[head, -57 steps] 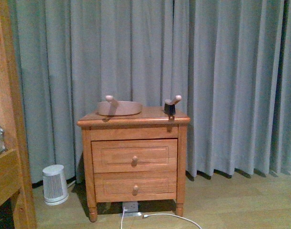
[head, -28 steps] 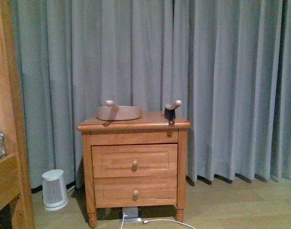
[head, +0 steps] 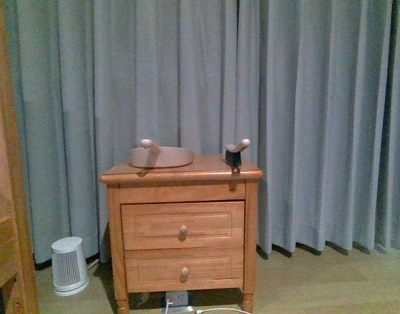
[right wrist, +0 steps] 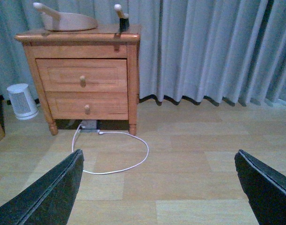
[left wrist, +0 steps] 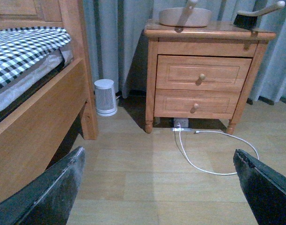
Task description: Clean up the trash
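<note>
No trash shows in any view. A pale pink dustpan (head: 162, 157) and a black-bristled brush (head: 235, 154) lie on top of a wooden nightstand (head: 180, 226). The left wrist view shows the dustpan (left wrist: 185, 16) and brush (left wrist: 255, 16) far beyond my left gripper (left wrist: 159, 187), which is open over bare floor. My right gripper (right wrist: 159, 187) is also open above the floor, well short of the nightstand (right wrist: 82, 70), with nothing between its fingers.
A small white heater (head: 69, 265) stands on the floor left of the nightstand. A wooden bed (left wrist: 35, 108) with checked bedding is further left. A white cable (right wrist: 114, 159) loops on the floor from a power strip (left wrist: 180, 124) under the nightstand. Grey curtains (head: 304, 118) hang behind.
The front view has shifted: the nightstand and heater sit lower in the frame and the bed frame at the left edge shows less. Dustpan and brush keep their places.
</note>
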Robot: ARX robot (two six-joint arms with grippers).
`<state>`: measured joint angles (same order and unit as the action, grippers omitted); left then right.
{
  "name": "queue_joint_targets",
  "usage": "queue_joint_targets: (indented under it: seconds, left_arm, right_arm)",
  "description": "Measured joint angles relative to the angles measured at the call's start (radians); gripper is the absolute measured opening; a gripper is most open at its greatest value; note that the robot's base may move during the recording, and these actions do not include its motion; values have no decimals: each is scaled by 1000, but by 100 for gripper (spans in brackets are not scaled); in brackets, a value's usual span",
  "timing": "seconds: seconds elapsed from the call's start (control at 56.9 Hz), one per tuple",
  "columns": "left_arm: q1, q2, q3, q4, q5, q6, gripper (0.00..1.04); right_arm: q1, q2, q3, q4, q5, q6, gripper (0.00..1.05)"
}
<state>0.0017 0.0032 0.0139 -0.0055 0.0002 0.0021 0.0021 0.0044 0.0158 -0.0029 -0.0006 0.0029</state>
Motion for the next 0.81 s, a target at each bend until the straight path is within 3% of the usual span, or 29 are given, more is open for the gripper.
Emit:
queue_joint_targets:
  seconds: [0.808]
  left_arm:
    - [0,0,0,0,0,0,97]
  right_arm:
    - [0,0,0,0,0,0,97]
